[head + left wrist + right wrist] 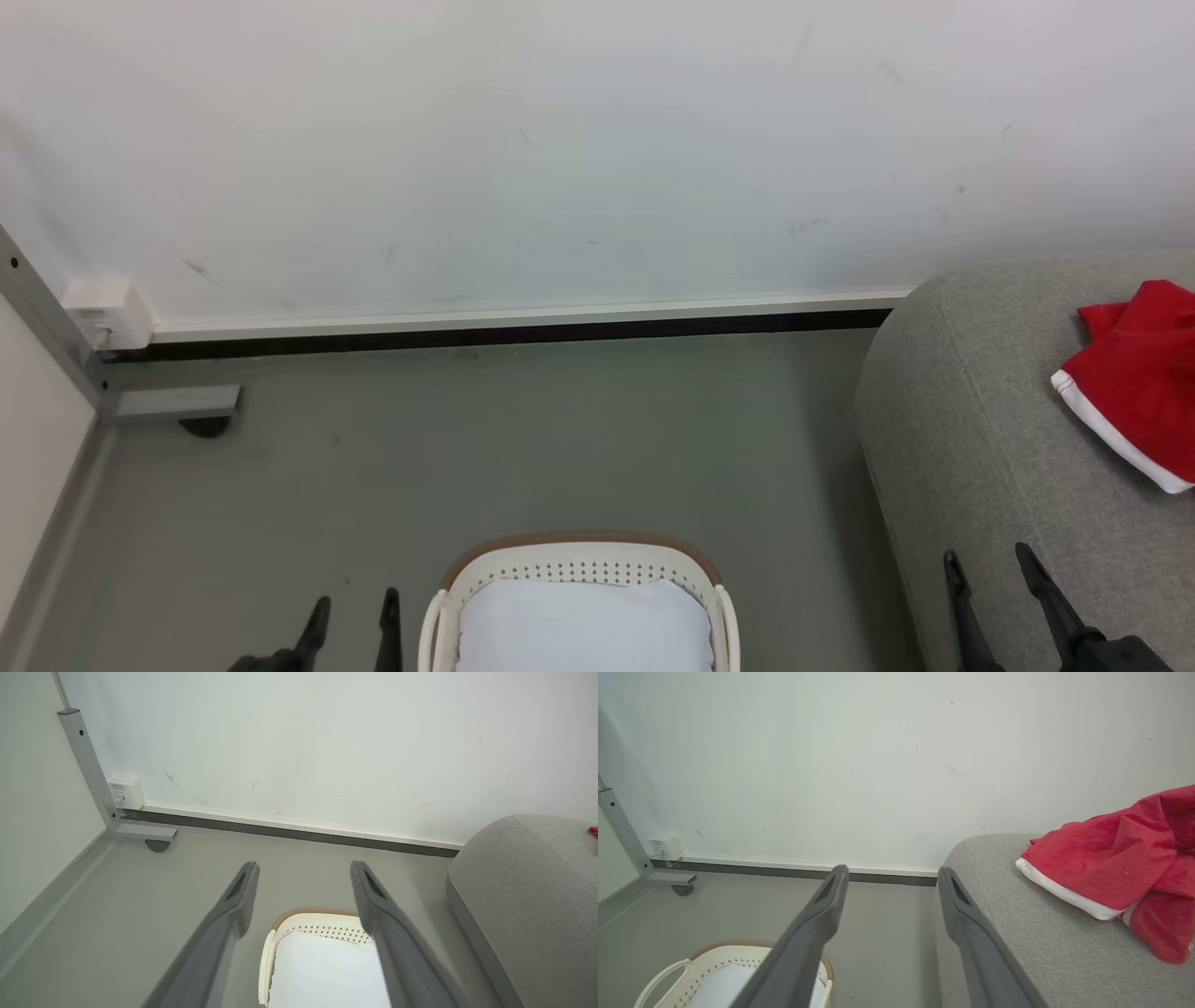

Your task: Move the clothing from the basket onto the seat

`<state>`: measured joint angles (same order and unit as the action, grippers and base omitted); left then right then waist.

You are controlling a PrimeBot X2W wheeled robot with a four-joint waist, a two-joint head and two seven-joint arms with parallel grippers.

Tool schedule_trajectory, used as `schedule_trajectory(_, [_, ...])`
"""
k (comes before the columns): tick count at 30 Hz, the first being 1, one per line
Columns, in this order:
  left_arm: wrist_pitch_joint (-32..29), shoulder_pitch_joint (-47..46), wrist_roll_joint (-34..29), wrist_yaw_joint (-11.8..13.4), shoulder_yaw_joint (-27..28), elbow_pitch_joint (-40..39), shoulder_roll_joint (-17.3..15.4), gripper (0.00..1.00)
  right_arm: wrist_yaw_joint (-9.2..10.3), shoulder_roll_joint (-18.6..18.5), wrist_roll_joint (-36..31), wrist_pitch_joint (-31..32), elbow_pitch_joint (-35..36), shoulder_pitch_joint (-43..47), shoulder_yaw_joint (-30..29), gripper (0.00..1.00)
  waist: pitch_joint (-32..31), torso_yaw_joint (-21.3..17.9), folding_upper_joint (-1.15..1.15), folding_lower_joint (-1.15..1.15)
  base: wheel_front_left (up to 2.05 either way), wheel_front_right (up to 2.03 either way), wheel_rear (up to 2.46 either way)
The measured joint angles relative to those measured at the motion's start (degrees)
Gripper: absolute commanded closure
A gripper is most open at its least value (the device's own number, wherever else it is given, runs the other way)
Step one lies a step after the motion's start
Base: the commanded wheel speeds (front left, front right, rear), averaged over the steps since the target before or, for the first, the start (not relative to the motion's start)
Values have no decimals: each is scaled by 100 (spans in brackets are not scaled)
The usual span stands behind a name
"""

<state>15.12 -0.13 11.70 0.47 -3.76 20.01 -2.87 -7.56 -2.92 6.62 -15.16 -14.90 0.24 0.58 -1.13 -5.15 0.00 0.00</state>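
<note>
Red clothing (1134, 373) lying on grey seat (971, 439); basket (579, 565) holding white liner sheet (583, 625); left end effector (357, 605), right end effector (988, 558) hovering spread, empty (delivery likely finished).

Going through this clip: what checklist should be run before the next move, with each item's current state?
1. Left gripper open, empty: ok.
2. Right gripper open, empty: ok.
3. Clothing lies on the seat: ok.
4. Basket upright on the floor, apart from the seat: ok.
5. Basket free of red clothing: pale liner visible, near end cut off: cannot tell.
</note>
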Motion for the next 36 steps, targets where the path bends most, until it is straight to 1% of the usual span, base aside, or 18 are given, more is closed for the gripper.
schedule_trajectory(1, [0,-1,3,14,19,18,1,100,0,0,2,0,-2,0,7,100,5,3,0,0,0,0,0])
schedule_trajectory(6, [-23,109,16,7,-12,238,35,100,0,34,19,8,-205,140,22,100,9,9,0,1,0,0,0])
schedule_trajectory(8, [-105,110,151,-3,18,264,40,100,0,49,198,65,-220,141,15,100,11,16,0,1,0,0,0])
schedule_trajectory(20, [-419,60,1449,-122,172,148,40,100,0,54,1540,405,-191,97,-97,100,22,65,0,1,0,0,0])
schedule_trajectory(36, [-795,-72,2887,-275,347,-26,40,100,0,53,3058,790,-146,-32,-233,100,38,130,0,1,0,0,0])
